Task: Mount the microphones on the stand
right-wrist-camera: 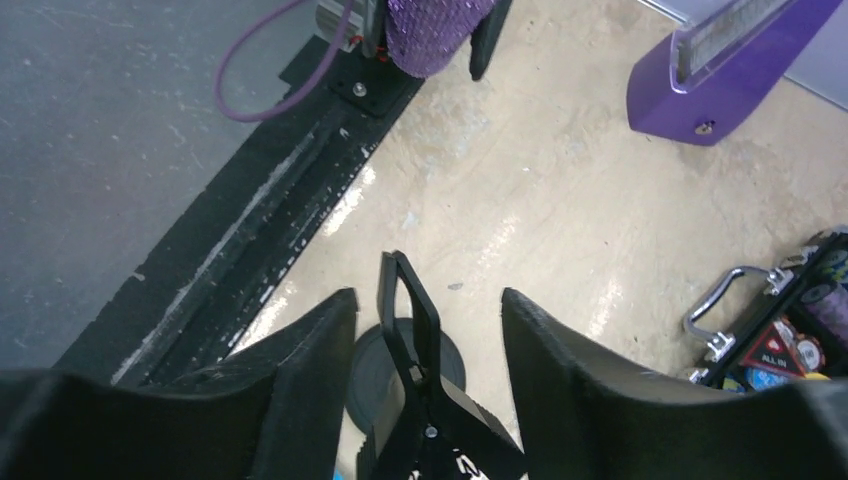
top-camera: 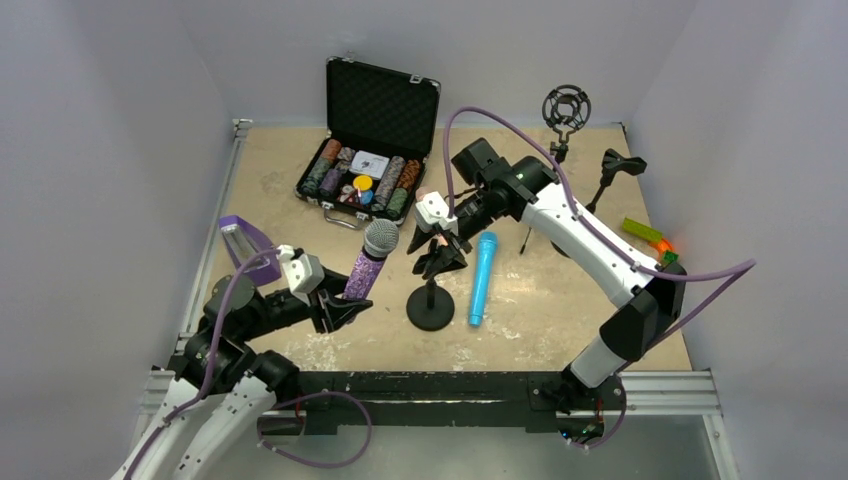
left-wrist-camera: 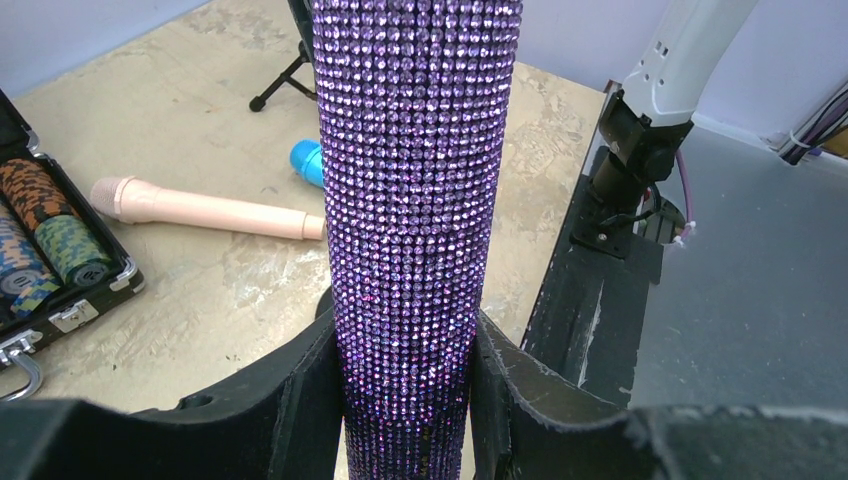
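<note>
bench (top-camera: 560, 300): sandy board under both sets of jaws.
chip case (top-camera: 370, 130): open, beyond and between the two sets of jaws.
stand (top-camera: 431, 312): upright, its clip (right-wrist-camera: 410, 320) between the right jaws.
purple microphone (top-camera: 365, 270): tilted, mesh head up, between the left jaws.
blue microphone (top-camera: 483, 278): flat, just beside the right jaws.
pink microphone (left-wrist-camera: 200, 210): flat, beyond the left jaws.
left jaws: pinching the purple microphone's lower body.
right jaws: spread, gap either side of the clip.
</note>
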### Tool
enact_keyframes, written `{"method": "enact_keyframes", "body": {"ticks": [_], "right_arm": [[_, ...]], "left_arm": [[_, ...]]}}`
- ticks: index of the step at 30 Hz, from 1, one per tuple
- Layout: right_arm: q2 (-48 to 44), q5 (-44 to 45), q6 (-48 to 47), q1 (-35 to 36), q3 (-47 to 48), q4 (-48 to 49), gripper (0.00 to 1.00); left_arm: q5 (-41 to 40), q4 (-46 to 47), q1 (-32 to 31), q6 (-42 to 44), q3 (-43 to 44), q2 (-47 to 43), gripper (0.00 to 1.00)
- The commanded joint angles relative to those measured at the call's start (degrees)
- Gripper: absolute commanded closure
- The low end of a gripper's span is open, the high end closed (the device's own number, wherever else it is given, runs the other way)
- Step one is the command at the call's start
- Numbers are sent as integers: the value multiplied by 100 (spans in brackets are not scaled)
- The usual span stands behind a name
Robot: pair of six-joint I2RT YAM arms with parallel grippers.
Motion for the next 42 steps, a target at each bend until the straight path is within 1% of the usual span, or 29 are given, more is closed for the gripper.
{"method": "enact_keyframes", "body": {"ticks": [1, 4, 5, 8, 11, 13, 14, 15, 16, 19, 20, 22, 24, 27, 30, 32, 33, 38, 42], "right_arm": [[-261, 421, 672, -14, -244, 734, 49], [-450, 574, 1140, -15, -442, 1192, 63], [-510, 642, 1362, -17, -506, 1371, 66], [-713, 1028, 2359, -20, -731, 2168, 76], [-969, 1674, 3550, -20, -1095, 3285, 81], [-1094, 1891, 3899, -20, -1336, 3593, 81], [-1127, 1869, 3997, -20, -1398, 3653, 79], [-1142, 1775, 4049, -20, -1438, 3663, 74], [-1145, 1637, 4028, -24, -1445, 3613, 65], [-1213, 1025, 3991, -101, -1427, 3505, 29], [-1259, 849, 4025, -147, -1406, 3517, 20], [-1344, 523, 4053, -267, -1326, 3544, 10], [-1394, 286, 3898, -453, -1216, 3442, 8], [-1445, -45, 3212, -771, -1199, 3024, 7], [-1523, -241, 2498, -879, -1493, 2732, 6], [-1561, -387, 2208, -881, -1722, 2703, 5], [-1566, -418, 2144, -878, -1821, 2747, 5], [-1383, -255, 2653, -880, -1971, 3281, 5], [-1218, -331, 2674, -874, -2002, 3290, 7]], "left_arm": [[-48, 243, -4, 166, 219, -55, 100], [4, 377, -3, 166, 186, 5, 100], [16, 422, -4, 171, 177, 27, 100], [25, 574, 0, 228, 166, 133, 100], [55, 756, -2, 340, 182, 335, 100], [81, 908, -3, 418, 200, 511, 100], [99, 1004, -2, 455, 208, 597, 100], [108, 1094, -2, 482, 204, 679, 100], [111, 1193, -4, 506, 201, 756, 100], [120, 1494, -4, 545, 178, 960, 100], [136, 1582, 3, 552, 170, 1011, 100], [164, 1758, -2, 557, 142, 1081, 100], [188, 1825, -3, 607, 143, 1128, 100], [261, 1860, 1, 727, 152, 1195, 100], [365, 1971, 9, 869, 141, 1344, 100], [385, 2055, 15, 996, 162, 1482, 100], [398, 2088, 22, 1036, 179, 1549, 100], [426, 2507, 75, 1164, 256, 1921, 100], [468, 2528, 121, 1274, 327, 2139, 100]]}}
